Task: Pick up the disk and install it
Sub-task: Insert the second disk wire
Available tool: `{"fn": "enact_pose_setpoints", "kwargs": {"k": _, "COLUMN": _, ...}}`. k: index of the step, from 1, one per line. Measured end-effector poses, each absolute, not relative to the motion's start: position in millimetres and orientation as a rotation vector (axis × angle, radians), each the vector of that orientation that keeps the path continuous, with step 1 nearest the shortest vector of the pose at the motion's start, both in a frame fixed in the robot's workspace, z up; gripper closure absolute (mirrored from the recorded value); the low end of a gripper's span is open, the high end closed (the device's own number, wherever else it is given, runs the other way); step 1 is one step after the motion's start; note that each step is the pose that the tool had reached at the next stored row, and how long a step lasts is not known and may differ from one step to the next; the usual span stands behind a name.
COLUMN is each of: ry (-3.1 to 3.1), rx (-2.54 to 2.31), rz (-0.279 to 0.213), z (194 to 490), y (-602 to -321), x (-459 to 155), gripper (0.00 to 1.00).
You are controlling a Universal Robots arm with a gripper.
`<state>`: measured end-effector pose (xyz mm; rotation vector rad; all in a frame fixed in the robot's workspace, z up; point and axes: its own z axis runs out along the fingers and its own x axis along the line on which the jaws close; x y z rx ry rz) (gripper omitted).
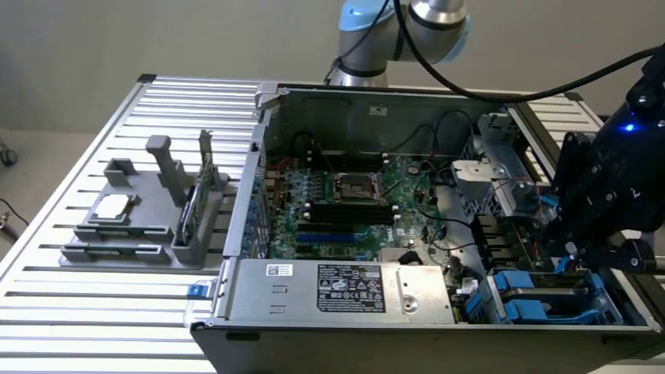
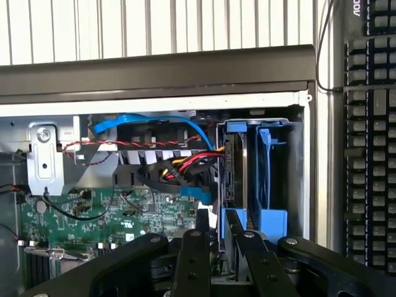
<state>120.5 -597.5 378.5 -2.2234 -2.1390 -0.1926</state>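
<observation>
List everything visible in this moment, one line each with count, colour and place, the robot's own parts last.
Computer case: one, grey, open, on the slatted table.
Motherboard: one, green, inside the case.
Power supply: one, silver, at the case's front edge.
Disk: one, in a blue carrier, on edge in the drive bay beside another blue carrier.
Parts holder: one, grey, on the exterior view's left.
Processor chip: one, silver, on the holder.
Keyboard: one, black, beside the case.
Arm: one, silver and blue, behind the case.
Gripper: one, black, at the disk's end.
</observation>
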Motion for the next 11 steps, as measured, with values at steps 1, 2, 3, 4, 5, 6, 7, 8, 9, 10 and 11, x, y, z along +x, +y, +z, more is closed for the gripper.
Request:
{"fn": "enact_pose_setpoints", "kwargs": {"k": 1, "ry": -2.14, "rx": -2.223, "rz": -0.191, "z": 378.4, "y": -596.5, "x": 121.3, "gripper": 0.75}}
{"fn": "enact_pose_setpoints", "kwargs": {"k": 2, "ry": -2.142, "rx": -2.223, "rz": -0.19, "z": 378.3, "y": -595.2, "x": 122.1, "gripper": 0.75}}
{"fn": "enact_pose_setpoints", "kwargs": {"k": 3, "ry": -2.144, "rx": -2.223, "rz": -0.188, "z": 377.9, "y": -594.4, "x": 122.7, "gripper": 0.75}}
{"fn": "enact_pose_setpoints", "kwargs": {"k": 4, "ry": -2.146, "rx": -2.224, "rz": -0.185, "z": 377.6, "y": -593.7, "x": 123.2, "gripper": 0.75}}
{"fn": "enact_pose_setpoints", "kwargs": {"k": 5, "ry": -2.15, "rx": -2.225, "rz": -0.181, "z": 377.2, "y": -593.2, "x": 123.5, "gripper": 0.75}}
{"fn": "enact_pose_setpoints", "kwargs": {"k": 6, "ry": -2.153, "rx": -2.226, "rz": -0.176, "z": 376.7, "y": -592.6, "x": 123.8, "gripper": 0.75}}
{"fn": "enact_pose_setpoints", "kwargs": {"k": 7, "ry": -2.157, "rx": -2.227, "rz": -0.171, "z": 376.2, "y": -592.1, "x": 124.1, "gripper": 0.75}}
{"fn": "enact_pose_setpoints", "kwargs": {"k": 8, "ry": -2.161, "rx": -2.228, "rz": -0.167, "z": 375.5, "y": -591.5, "x": 124.5, "gripper": 0.75}}
{"fn": "enact_pose_setpoints", "kwargs": {"k": 9, "ry": -2.165, "rx": -2.229, "rz": -0.162, "z": 374.9, "y": -591.0, "x": 124.8, "gripper": 0.75}}
{"fn": "enact_pose_setpoints", "kwargs": {"k": 10, "ry": -2.169, "rx": -2.23, "rz": -0.158, "z": 374.3, "y": -590.3, "x": 125.2, "gripper": 0.75}}
{"fn": "enact_pose_setpoints", "kwargs": {"k": 11, "ry": -2.173, "rx": -2.23, "rz": -0.154, "z": 373.7, "y": -589.6, "x": 125.7, "gripper": 0.75}}
